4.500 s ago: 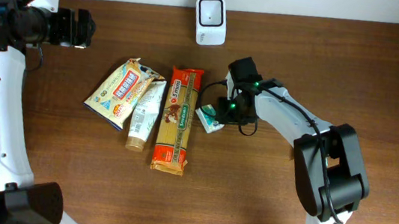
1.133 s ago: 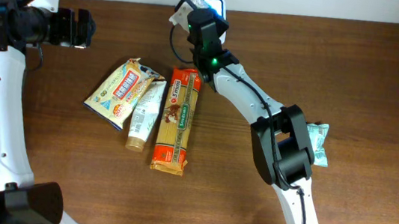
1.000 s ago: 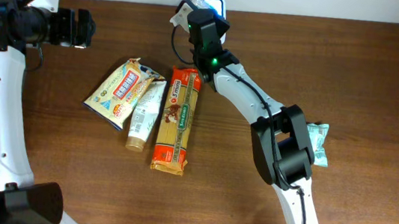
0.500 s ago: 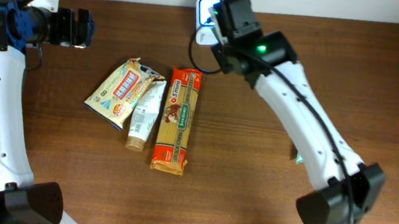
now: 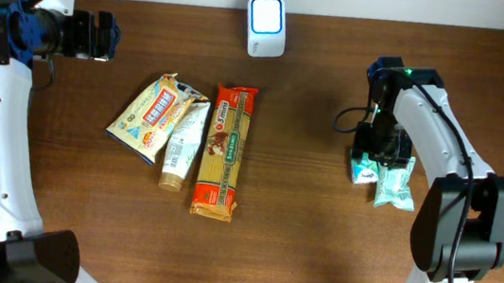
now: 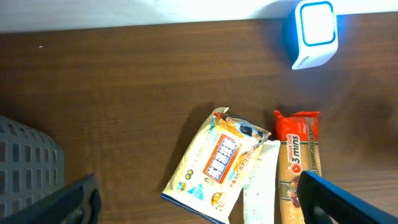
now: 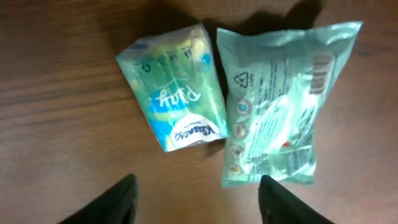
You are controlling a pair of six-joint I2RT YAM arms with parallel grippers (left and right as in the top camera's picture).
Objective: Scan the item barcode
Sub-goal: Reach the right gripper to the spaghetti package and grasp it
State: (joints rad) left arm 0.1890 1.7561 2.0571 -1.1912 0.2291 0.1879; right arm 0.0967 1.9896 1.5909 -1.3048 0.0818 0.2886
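Note:
The white barcode scanner (image 5: 268, 13) with a lit blue face stands at the table's back edge; the left wrist view shows the scanner (image 6: 314, 31) at top right. A small green and blue tissue pack (image 7: 177, 112) lies flat on the wood beside a pale green packet (image 7: 277, 106). My right gripper (image 7: 196, 205) hovers just above them, open, with nothing between its fingers. In the overhead view the right gripper (image 5: 376, 154) is over the tissue pack (image 5: 363, 170) at the right of the table. My left gripper (image 5: 102, 36) is wide open at the far left, holding nothing.
A yellow snack bag (image 5: 153, 117), a white tube (image 5: 184, 143) and an orange pasta pack (image 5: 223, 150) lie side by side left of centre. The green packet (image 5: 395, 185) lies right of the tissue pack. A grey basket (image 6: 25, 168) shows at the left in the left wrist view.
My right arm swung away from the scanner to the table's right side, set the tissue pack down beside the green packet and opened. The left arm stayed still.

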